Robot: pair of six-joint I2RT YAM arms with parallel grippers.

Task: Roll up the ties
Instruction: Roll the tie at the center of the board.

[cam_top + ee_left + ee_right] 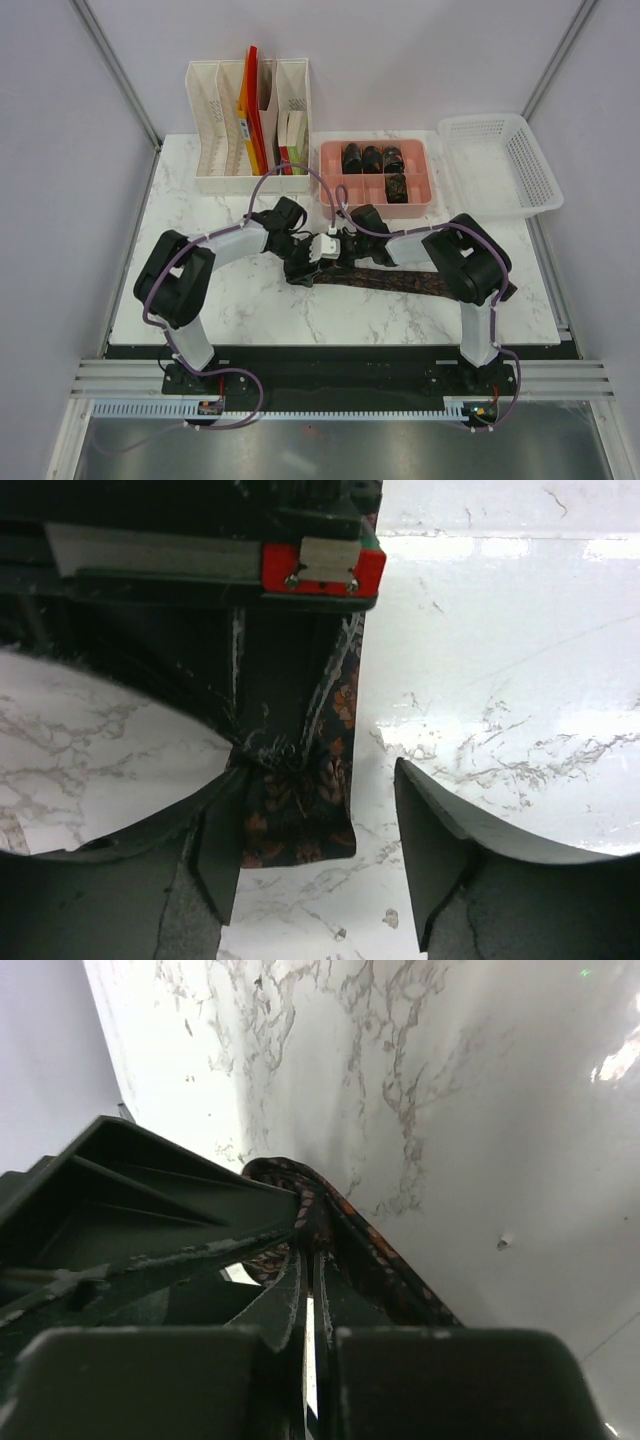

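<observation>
One dark patterned tie (400,281) lies as a long strip across the marble table in front of the right arm. Its left end is gathered where both grippers meet. My right gripper (333,250) (318,1245) is shut on a fold of the tie (385,1255), which curls over its fingertips. My left gripper (303,262) (318,775) is open. The tie's flat end (300,815) lies between its fingers, close to the left finger (222,855) and apart from the right finger (430,850). Several rolled ties (372,158) sit in the pink tray (330,185).
A white file organiser (250,125) with coloured folders stands at the back left. At the back right is a white mesh basket (500,160). In the left wrist view, the right gripper's body with its red part (320,568) hangs just beyond the tie end.
</observation>
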